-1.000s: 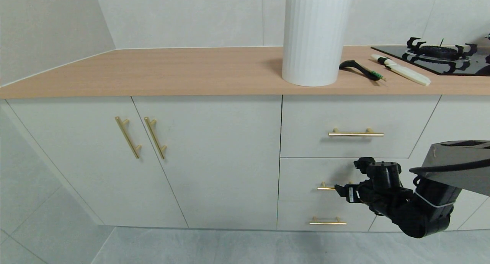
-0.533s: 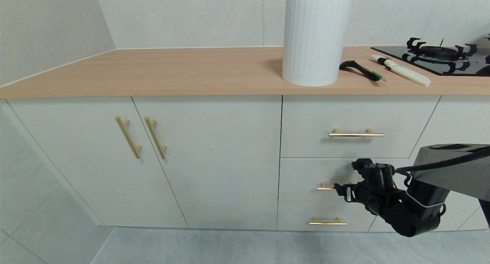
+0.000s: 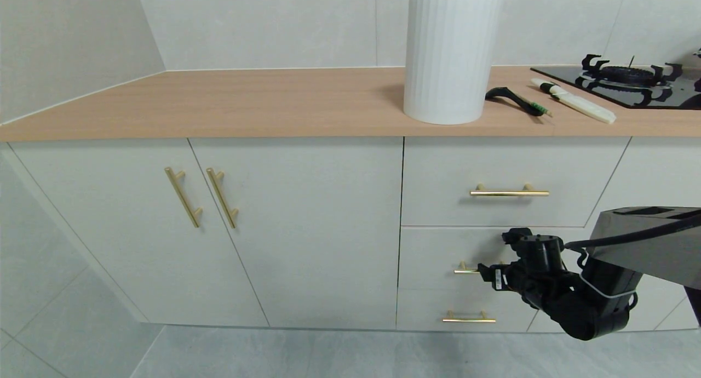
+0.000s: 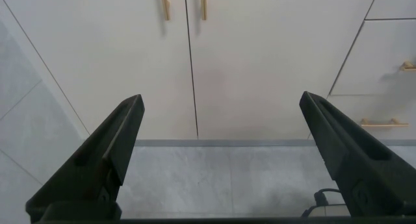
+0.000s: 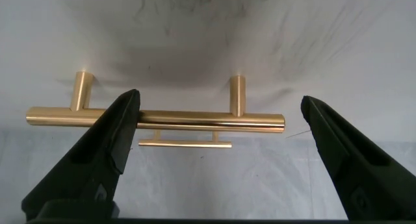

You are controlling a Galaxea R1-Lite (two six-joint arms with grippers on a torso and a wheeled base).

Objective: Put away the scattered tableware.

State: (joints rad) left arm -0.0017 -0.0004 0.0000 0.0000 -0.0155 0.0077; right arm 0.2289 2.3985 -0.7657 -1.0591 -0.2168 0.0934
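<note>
Right gripper (image 3: 486, 271) hovers at the middle drawer's brass handle (image 5: 188, 119), jaws spread wide along the bar, nothing pinched. It looks like a stiff, slick rod, best gripped between its two posts. Left gripper (image 4: 221, 102) hangs low, jaws spread too. The black-handled utensil (image 3: 515, 99) and white sheathed knife (image 3: 575, 105) lie on the worktop (image 3: 246, 101); both look light and slim.

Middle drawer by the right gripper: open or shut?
Shut. The middle drawer sits flush with the top drawer and bottom drawer; the right gripper is open at its handle.
</note>
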